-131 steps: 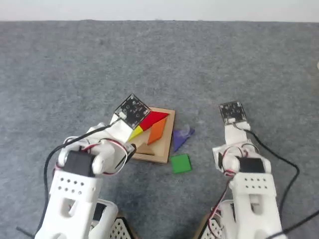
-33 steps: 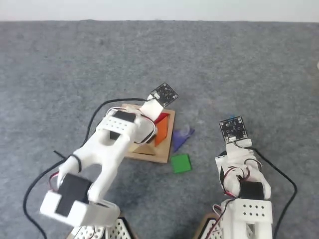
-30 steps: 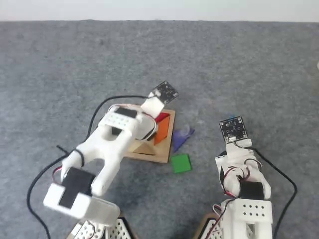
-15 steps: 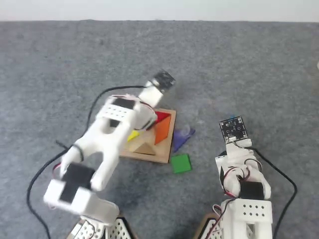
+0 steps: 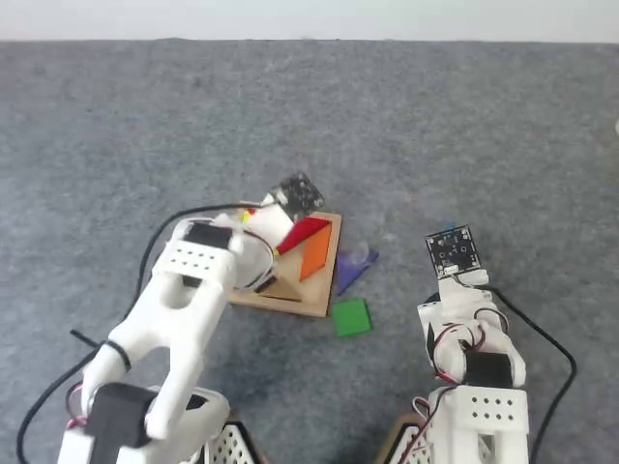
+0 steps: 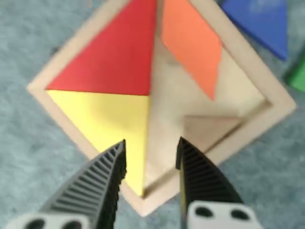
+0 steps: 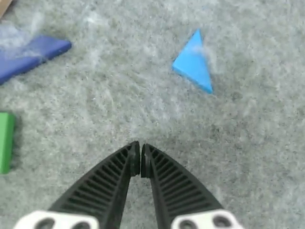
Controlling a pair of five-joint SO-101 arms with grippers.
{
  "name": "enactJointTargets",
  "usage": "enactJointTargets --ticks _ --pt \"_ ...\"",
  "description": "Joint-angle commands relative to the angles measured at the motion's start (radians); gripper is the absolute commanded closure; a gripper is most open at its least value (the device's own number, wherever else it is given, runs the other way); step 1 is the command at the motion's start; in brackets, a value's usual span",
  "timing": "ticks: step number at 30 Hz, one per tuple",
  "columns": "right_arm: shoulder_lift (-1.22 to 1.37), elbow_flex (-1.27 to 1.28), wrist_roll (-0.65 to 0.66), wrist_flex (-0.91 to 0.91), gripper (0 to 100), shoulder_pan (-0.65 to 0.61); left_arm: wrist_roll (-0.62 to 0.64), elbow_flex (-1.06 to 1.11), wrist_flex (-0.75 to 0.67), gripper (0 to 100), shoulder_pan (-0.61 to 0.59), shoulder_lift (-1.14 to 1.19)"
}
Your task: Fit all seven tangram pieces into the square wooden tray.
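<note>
The square wooden tray (image 5: 324, 290) (image 6: 267, 102) holds a red triangle (image 5: 305, 232) (image 6: 114, 62), a yellow triangle (image 6: 109, 119), an orange parallelogram (image 5: 311, 254) (image 6: 190, 45) and a tan triangle (image 5: 282, 287) (image 6: 209, 129). My left gripper (image 6: 151, 145) hovers open over the tray near the yellow triangle, holding nothing. On the carpet beside the tray lie a dark blue piece (image 5: 350, 269) (image 7: 28, 57) and a green square (image 5: 351, 317) (image 7: 5, 140). A light blue triangle (image 7: 194, 64) lies ahead of my right gripper (image 7: 140, 148), which is shut and empty above the carpet.
Grey carpet (image 5: 464, 135) covers the whole table. The left arm's body (image 5: 184, 290) lies over the tray's left side in the high view. The right arm (image 5: 469, 338) stands at the front right, apart from the pieces.
The left arm has lowered its gripper over the tray. The right arm and the pieces have stayed put during the last second.
</note>
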Motion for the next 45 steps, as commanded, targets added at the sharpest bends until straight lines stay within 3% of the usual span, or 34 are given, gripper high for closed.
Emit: enactJointTargets --ticks 1,19,38,45 --pt "-0.018 -0.008 0.012 0.005 98.9 -0.015 -0.015 0.064 -0.071 83 0.052 -0.077" --pt "-0.018 -0.008 0.012 0.005 98.9 -0.015 -0.009 0.119 -0.132 83 0.077 -0.078" --pt "-0.018 -0.008 0.012 0.005 98.9 -0.013 -0.009 0.12 -0.187 83 -0.1 -0.086" --pt "-0.018 -0.008 0.012 0.005 98.9 -0.013 -0.005 0.114 -0.183 83 -0.08 -0.091"
